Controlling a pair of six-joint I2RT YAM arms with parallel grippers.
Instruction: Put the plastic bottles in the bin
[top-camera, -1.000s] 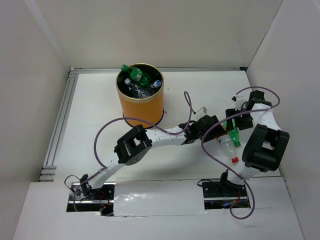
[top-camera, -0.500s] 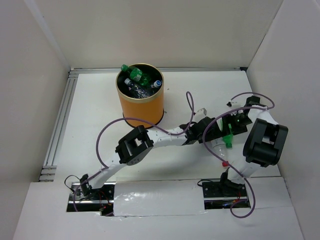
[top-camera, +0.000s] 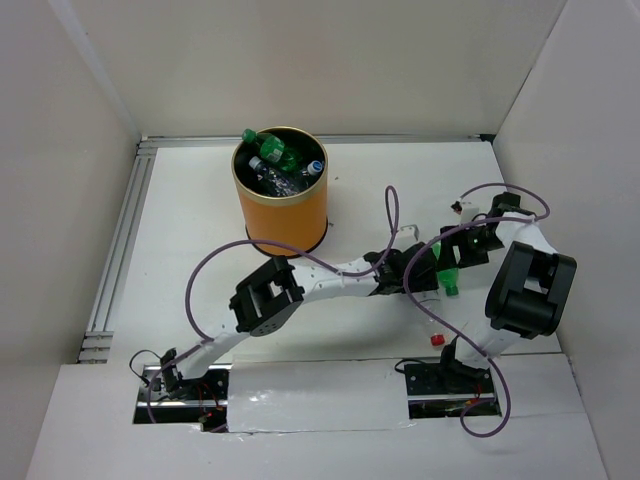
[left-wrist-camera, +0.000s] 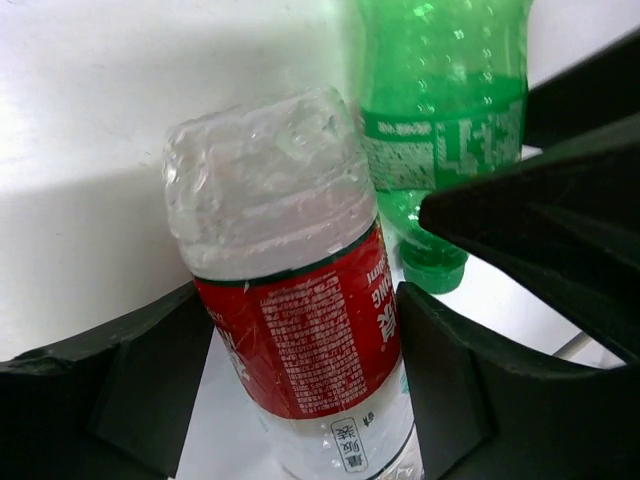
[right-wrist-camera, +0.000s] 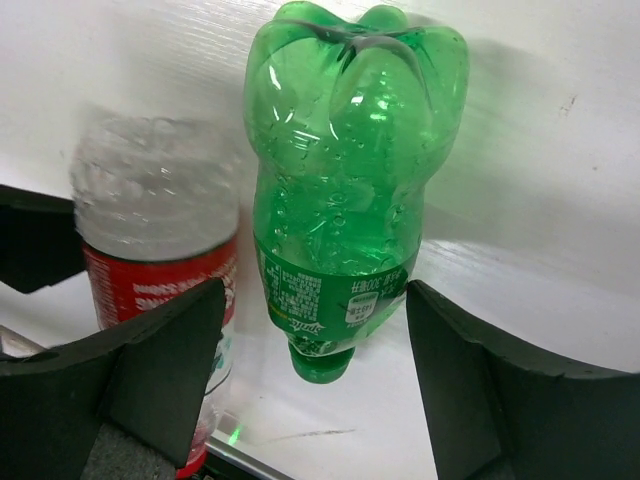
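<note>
The orange bin (top-camera: 285, 215) stands at the back left with several bottles in it, green ones (top-camera: 272, 150) on top. My left gripper (top-camera: 415, 272) reaches right and is closing around the red-labelled clear bottle (left-wrist-camera: 300, 340); the fingers are on either side of its label in the left wrist view (left-wrist-camera: 300, 300). Its red cap (top-camera: 437, 340) points toward me. A green bottle (top-camera: 447, 277) lies just right of it. My right gripper (top-camera: 462, 252) is open around this green bottle (right-wrist-camera: 350, 200), with gaps on both sides in the right wrist view (right-wrist-camera: 315, 290); the bottle's cap points toward me.
An aluminium rail (top-camera: 125, 240) runs along the table's left edge. White walls close the back and both sides. Purple cables (top-camera: 392, 205) loop above both arms. The two grippers are close together at the right.
Both grippers have closed in on the two bottles. The red-labelled bottle and its cap have shifted left and toward me; the green bottle has shifted left.
</note>
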